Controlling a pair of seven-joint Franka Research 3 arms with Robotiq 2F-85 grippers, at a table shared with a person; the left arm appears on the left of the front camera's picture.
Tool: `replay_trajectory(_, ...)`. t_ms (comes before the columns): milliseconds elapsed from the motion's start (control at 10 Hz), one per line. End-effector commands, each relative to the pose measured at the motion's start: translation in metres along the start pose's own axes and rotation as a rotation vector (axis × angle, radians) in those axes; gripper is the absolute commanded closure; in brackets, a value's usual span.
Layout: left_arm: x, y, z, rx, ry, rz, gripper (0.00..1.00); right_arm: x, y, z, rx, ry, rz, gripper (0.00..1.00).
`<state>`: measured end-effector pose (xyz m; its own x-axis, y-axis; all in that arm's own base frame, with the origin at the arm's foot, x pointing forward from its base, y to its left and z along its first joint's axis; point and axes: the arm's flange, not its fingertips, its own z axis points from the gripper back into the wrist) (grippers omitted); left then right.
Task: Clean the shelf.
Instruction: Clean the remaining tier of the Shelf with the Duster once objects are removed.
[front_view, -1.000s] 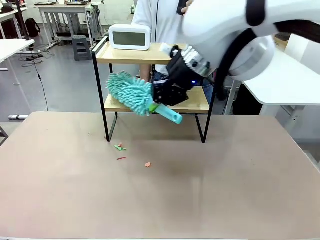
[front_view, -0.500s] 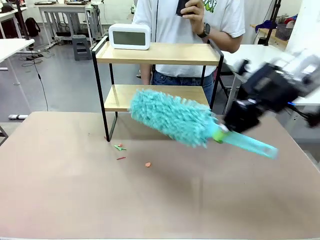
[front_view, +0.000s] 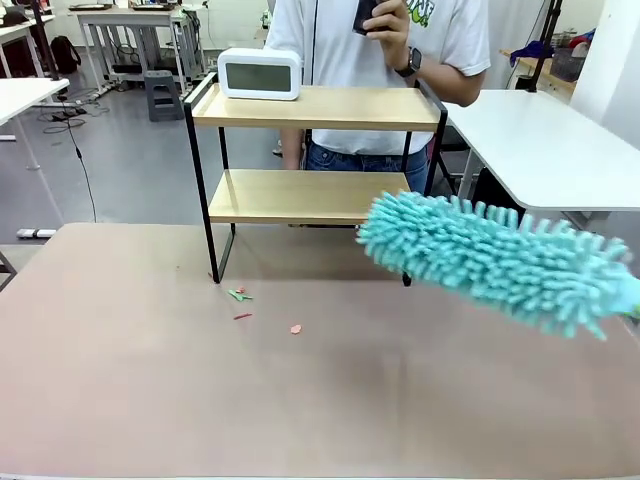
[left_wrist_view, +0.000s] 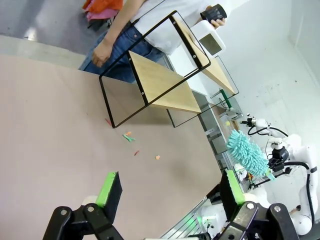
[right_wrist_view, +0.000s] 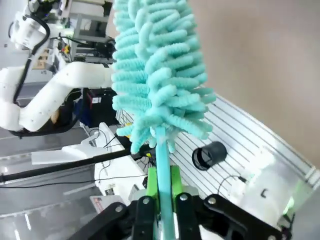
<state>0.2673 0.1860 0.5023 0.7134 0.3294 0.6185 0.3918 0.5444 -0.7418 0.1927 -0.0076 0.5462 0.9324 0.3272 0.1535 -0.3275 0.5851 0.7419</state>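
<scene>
You have your right claw (right_wrist_view: 163, 182) clamped on the thin handle of the teal duster (front_view: 500, 262), held in the air over the right side of the table (front_view: 150, 400), near the shelf (front_view: 290, 195) standing at its far side, while your left claw (left_wrist_view: 170, 187) gapes wide and empty.

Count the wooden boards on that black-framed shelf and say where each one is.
2. The upper board carries a white clock at its left end. The lower board sits beneath it, bare where visible; the teal duster covers its front right corner. None seems hidden.
</scene>
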Motion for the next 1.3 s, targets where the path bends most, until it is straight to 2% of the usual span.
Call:
replay_trajectory(0,0.0,-0.001,-0.001,-0.015,-0.013,-0.018,0.0,-0.013,-0.033,-0.053,-0.017,0.075,-0.001,0.88)
replay_trajectory(100,0.0,-0.001,-0.001,-0.015,-0.013,-0.018,0.0,-0.011,-0.046,-0.053,0.007,-0.09,-0.157,0.88)
replay_trajectory(200,0.0,-0.001,-0.001,-0.015,-0.013,-0.018,0.0,-0.023,-0.056,-0.049,0.04,-0.269,-0.211,0.88)
replay_trajectory(300,0.0,-0.001,-0.001,-0.015,-0.013,-0.018,0.0,-0.036,-0.063,-0.045,0.05,-0.368,-0.287,0.88)
replay_trajectory(400,0.0,-0.001,-0.001,-0.015,-0.013,-0.018,0.0,-0.049,-0.07,-0.043,0.02,-0.443,-0.433,0.88)
replay_trajectory(500,0.0,-0.001,-0.001,-0.015,-0.013,-0.018,0.0,-0.05,-0.07,-0.045,-0.024,-0.497,-0.484,0.88)
replay_trajectory(600,0.0,-0.001,-0.001,-0.015,-0.013,-0.018,0.0,-0.003,-0.055,0.047,0.022,-0.31,-0.321,0.88)
replay_trajectory(1200,0.0,-0.001,-0.001,-0.015,-0.013,-0.018,0.0,-0.003,-0.055,0.047,0.022,-0.31,-0.321,0.88)
